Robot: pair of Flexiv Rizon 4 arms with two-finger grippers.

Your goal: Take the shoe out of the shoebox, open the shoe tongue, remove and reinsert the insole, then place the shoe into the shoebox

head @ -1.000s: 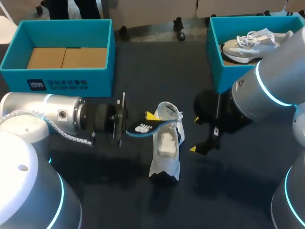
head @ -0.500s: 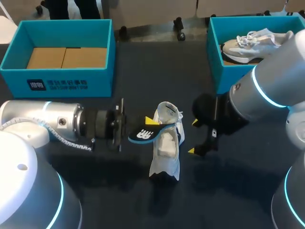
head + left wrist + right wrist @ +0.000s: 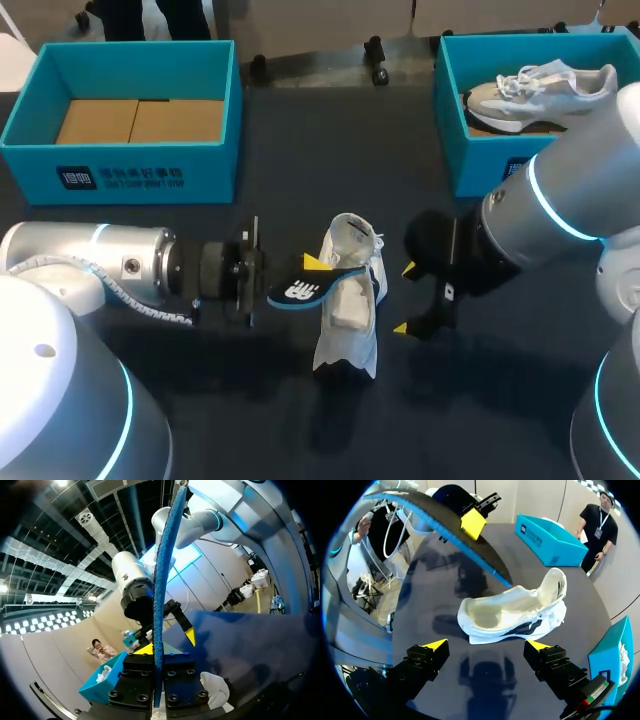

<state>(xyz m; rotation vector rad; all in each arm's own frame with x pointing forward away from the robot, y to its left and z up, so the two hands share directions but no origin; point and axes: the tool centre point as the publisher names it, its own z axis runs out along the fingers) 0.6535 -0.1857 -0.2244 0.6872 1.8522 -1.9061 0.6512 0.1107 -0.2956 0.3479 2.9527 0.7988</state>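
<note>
A white shoe point(image 3: 350, 305) lies on the dark table's middle, its opening upward; it also shows just ahead of my right gripper point(image 3: 486, 645). My left gripper point(image 3: 312, 272) is shut on a dark insole point(image 3: 300, 287) with a blue rim, holding it beside the shoe's heel opening. In the left wrist view the insole point(image 3: 161, 580) stands edge-on between that gripper's point(image 3: 158, 656) fingers. The insole point(image 3: 440, 522) hangs above the shoe point(image 3: 515, 610) in the right wrist view. My right gripper point(image 3: 404, 298) is open, just right of the shoe, holding nothing.
A blue shoebox point(image 3: 130, 165) with a cardboard liner stands at the back left. A second blue box point(image 3: 452, 120) at the back right holds another pale shoe point(image 3: 535, 92). The left box point(image 3: 550, 537) lies beyond the shoe.
My left gripper has brought the insole a little nearer and lower beside the shoe. My right gripper has come down slightly. The shoe has not moved.
</note>
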